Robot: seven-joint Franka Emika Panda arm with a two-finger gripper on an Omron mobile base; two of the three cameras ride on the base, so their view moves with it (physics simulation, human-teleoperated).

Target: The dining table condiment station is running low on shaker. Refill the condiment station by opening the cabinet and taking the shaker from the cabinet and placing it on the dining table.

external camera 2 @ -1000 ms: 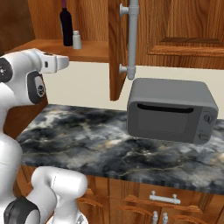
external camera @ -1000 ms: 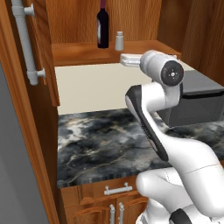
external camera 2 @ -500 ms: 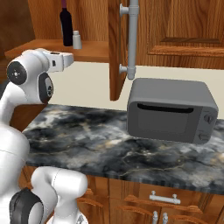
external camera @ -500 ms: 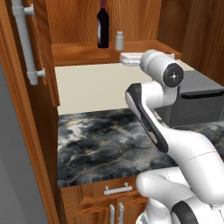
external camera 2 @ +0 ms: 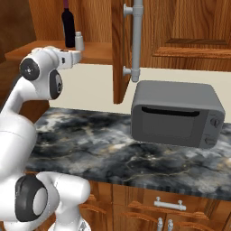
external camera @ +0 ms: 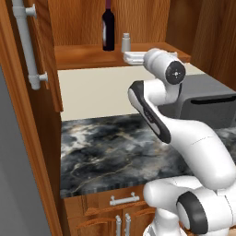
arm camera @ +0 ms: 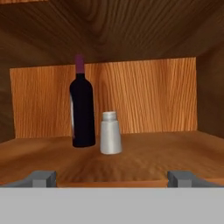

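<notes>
1. Standing upright on the cabinet (external camera: 115,55) shelf, the shaker (arm camera: 110,133) has its long axis vertical and its narrower cap pointing up.
2. It sits just beside the wine bottle (arm camera: 82,107), on that bottle's right in the hand view; whether the two touch seems unclear.
3. The pincer (arm camera: 112,178) is spread wide and holds nothing, its tips at the shelf's front edge, short of the shaker.
4. Both cabinet doors stand open above the marbled bench (external camera 2: 135,153).
</notes>
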